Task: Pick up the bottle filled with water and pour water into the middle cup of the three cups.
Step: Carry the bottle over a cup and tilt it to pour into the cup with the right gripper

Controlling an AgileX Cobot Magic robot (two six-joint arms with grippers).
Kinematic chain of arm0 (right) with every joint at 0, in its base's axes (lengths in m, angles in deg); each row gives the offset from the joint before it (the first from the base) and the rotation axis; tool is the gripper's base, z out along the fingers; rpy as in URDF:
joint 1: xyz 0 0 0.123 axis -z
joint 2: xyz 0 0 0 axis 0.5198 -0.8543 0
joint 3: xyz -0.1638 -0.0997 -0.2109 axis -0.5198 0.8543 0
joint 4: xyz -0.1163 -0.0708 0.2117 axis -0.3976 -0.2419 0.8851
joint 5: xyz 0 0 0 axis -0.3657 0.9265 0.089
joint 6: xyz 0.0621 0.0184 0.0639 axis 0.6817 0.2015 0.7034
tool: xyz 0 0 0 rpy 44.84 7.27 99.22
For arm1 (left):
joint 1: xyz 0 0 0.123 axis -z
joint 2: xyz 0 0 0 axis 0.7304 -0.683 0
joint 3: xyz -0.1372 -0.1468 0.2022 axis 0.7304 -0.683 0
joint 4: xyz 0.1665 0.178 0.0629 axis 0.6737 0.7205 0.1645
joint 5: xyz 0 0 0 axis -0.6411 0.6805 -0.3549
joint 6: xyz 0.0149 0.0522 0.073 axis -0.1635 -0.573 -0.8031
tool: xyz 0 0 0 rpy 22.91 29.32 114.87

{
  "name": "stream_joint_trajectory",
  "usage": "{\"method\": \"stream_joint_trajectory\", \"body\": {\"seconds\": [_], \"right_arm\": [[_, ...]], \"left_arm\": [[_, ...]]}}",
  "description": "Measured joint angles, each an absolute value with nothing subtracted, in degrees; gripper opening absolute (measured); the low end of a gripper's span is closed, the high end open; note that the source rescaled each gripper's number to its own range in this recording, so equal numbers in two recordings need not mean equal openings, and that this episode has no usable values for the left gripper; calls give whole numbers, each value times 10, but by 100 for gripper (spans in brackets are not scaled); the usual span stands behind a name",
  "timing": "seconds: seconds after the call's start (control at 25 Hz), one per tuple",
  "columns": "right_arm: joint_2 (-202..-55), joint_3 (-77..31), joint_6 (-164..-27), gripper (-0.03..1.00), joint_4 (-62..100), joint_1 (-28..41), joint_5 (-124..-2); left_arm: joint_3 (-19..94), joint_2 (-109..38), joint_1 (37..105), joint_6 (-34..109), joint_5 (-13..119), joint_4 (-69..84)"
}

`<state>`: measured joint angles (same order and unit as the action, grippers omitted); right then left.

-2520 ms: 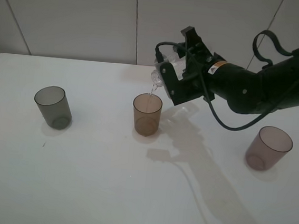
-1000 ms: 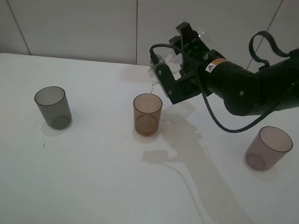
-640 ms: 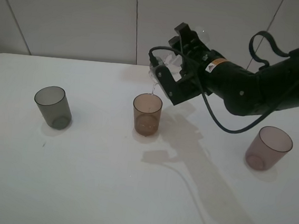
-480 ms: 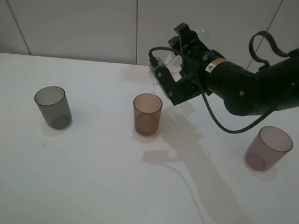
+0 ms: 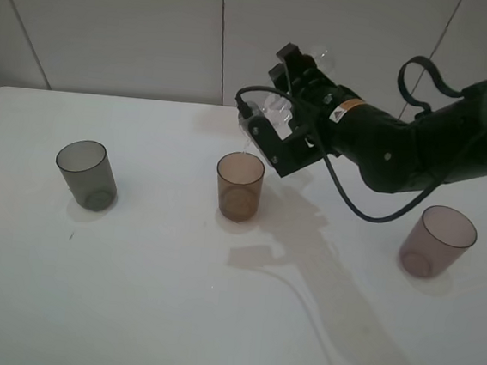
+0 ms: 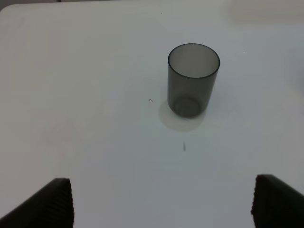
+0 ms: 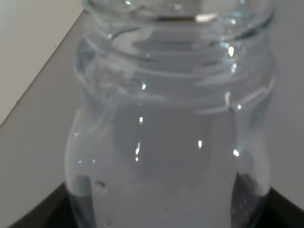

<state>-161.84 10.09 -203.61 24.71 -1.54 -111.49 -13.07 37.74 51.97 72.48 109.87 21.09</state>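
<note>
Your right gripper [image 5: 273, 123] is clamped on the bottle [image 7: 171, 123], which is tipped with its mouth just above the amber cup [image 5: 240, 185], midway along the desk [image 5: 129, 292] toward its far edge. Your left gripper [image 6: 168, 204] stands spread wide, empty, facing the grey cup [image 6: 193, 78].
</note>
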Motion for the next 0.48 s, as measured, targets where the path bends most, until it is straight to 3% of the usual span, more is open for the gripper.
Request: {"method": "stream_joint_trajectory", "body": {"seconds": [0.48], "right_arm": [[-1619, 101, -2083, 3, 253, -26, -1120]], "left_arm": [[-131, 377, 520, 725, 1099, 211]]}}
